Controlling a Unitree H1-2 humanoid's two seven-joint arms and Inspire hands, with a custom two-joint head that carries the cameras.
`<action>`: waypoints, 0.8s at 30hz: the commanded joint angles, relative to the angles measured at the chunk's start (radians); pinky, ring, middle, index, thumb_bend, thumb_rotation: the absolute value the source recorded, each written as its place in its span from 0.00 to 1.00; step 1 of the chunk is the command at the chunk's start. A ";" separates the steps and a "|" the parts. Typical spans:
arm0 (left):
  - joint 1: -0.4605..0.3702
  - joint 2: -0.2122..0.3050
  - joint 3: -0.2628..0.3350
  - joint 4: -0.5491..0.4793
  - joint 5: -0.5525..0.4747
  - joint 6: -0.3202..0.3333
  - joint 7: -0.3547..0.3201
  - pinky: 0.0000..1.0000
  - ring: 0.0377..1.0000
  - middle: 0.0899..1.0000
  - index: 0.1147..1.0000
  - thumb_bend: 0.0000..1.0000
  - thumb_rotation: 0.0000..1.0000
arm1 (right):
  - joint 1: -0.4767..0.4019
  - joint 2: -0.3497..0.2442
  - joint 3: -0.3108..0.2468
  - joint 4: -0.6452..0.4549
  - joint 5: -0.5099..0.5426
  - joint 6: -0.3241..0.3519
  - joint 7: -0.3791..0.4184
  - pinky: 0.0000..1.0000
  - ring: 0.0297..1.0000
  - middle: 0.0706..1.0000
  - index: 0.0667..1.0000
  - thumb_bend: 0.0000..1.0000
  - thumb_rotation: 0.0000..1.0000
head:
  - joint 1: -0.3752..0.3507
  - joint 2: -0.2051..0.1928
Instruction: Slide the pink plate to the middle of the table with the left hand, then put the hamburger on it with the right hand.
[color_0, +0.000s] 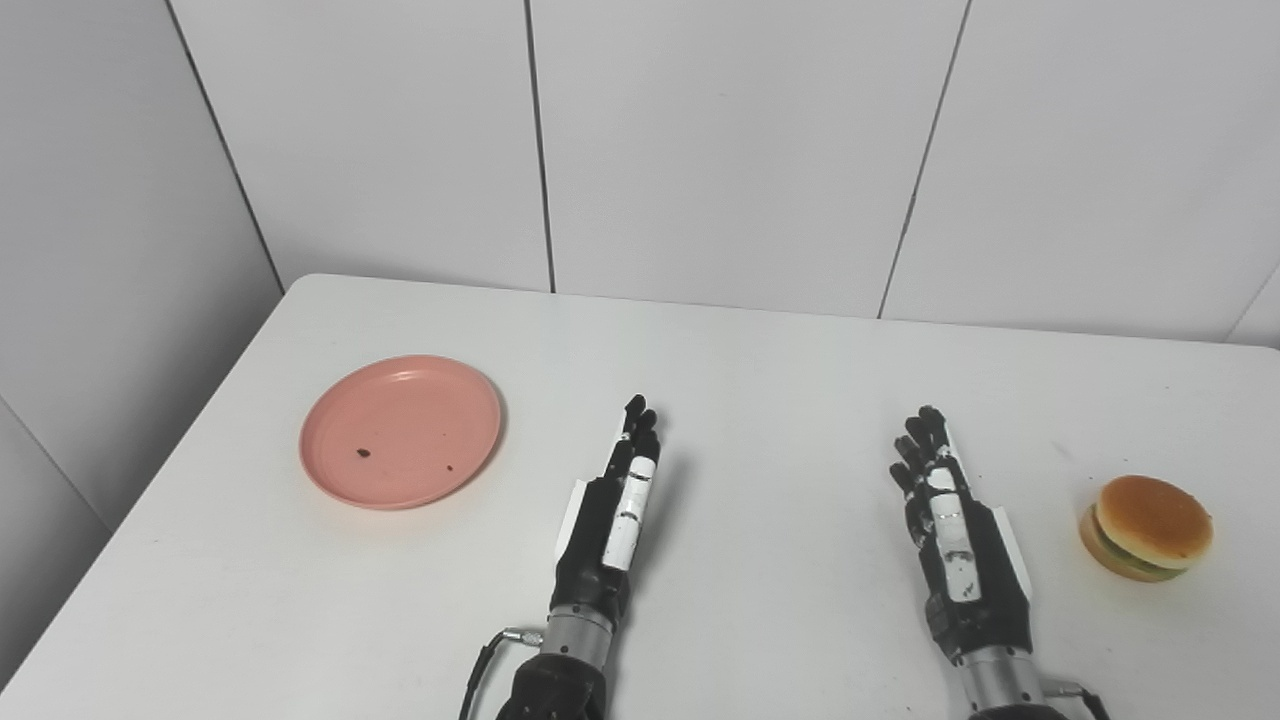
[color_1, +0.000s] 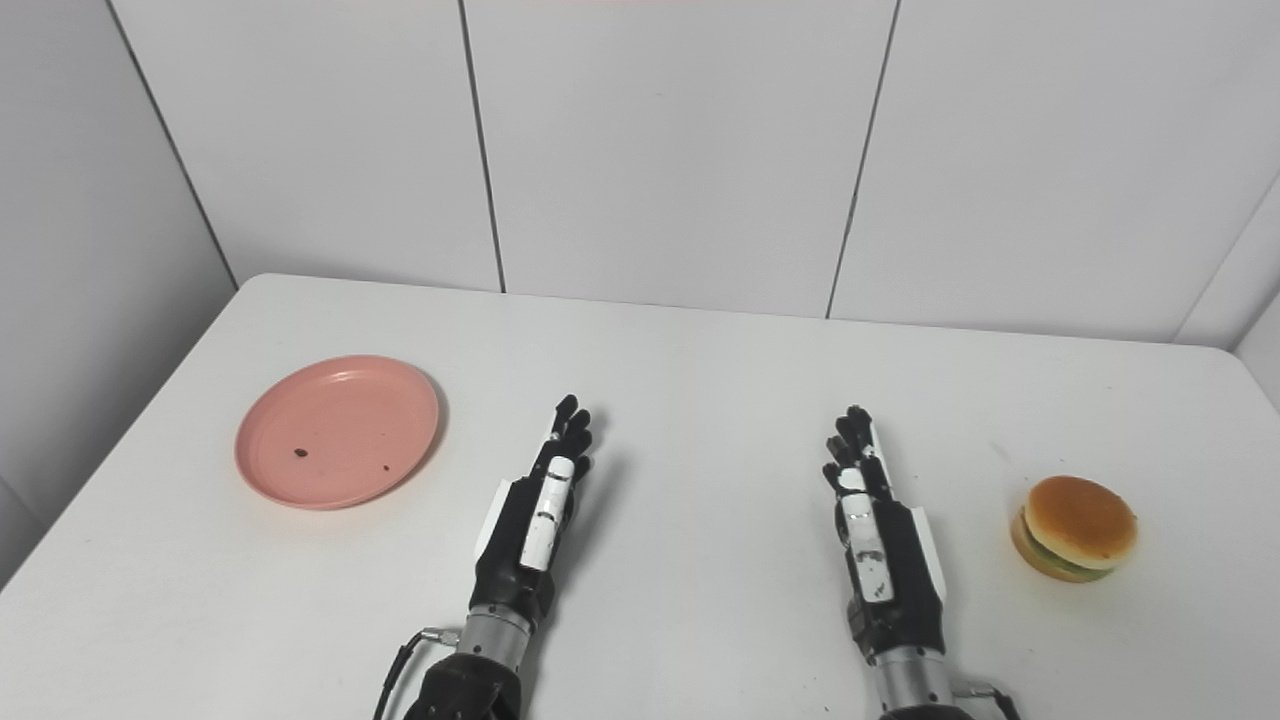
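Lying flat on the white desk (color_0: 760, 360), the round pink plastic plate (color_0: 400, 432) and upright hamburger (color_0: 1146, 527) flank both empty, straight-fingered robot hands: left robot hand (color_0: 612, 510), right robot hand (color_0: 950, 530).

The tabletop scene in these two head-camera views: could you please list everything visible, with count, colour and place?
Round pink plastic plate: one, pink with two small dark specks on its surface, left part of the table, empty.
Hamburger with a golden-brown bun: one, tan bun with a green layer, right part of the table, near the edge of the view.
Flat white table: one, white, fills the lower part of the view.
White panelled wall: one, white with dark seams, behind the table.
Left hand: one, black and white, open, right of the plate, holding nothing.
Right hand: one, black and white, open, left of the hamburger, holding nothing.
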 joint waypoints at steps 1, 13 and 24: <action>0.056 -0.005 -0.002 0.098 0.009 0.005 0.012 1.00 1.00 1.00 0.99 0.52 1.00 | 0.023 -0.015 -0.018 0.013 0.031 -0.002 0.022 1.00 1.00 1.00 1.00 0.51 0.93 | 0.003 0.000; 0.025 -0.013 -0.007 0.154 0.024 -0.034 0.033 1.00 1.00 1.00 0.98 0.55 1.00 | 0.010 -0.025 -0.054 0.052 0.091 -0.010 0.045 1.00 1.00 1.00 1.00 0.52 0.87 | 0.058 -0.006; -0.024 -0.007 0.049 0.112 -0.038 -0.053 0.053 1.00 1.00 1.00 0.99 0.56 1.00 | 0.009 -0.029 -0.060 0.058 0.093 -0.019 0.047 1.00 1.00 1.00 1.00 0.50 0.87 | 0.065 -0.005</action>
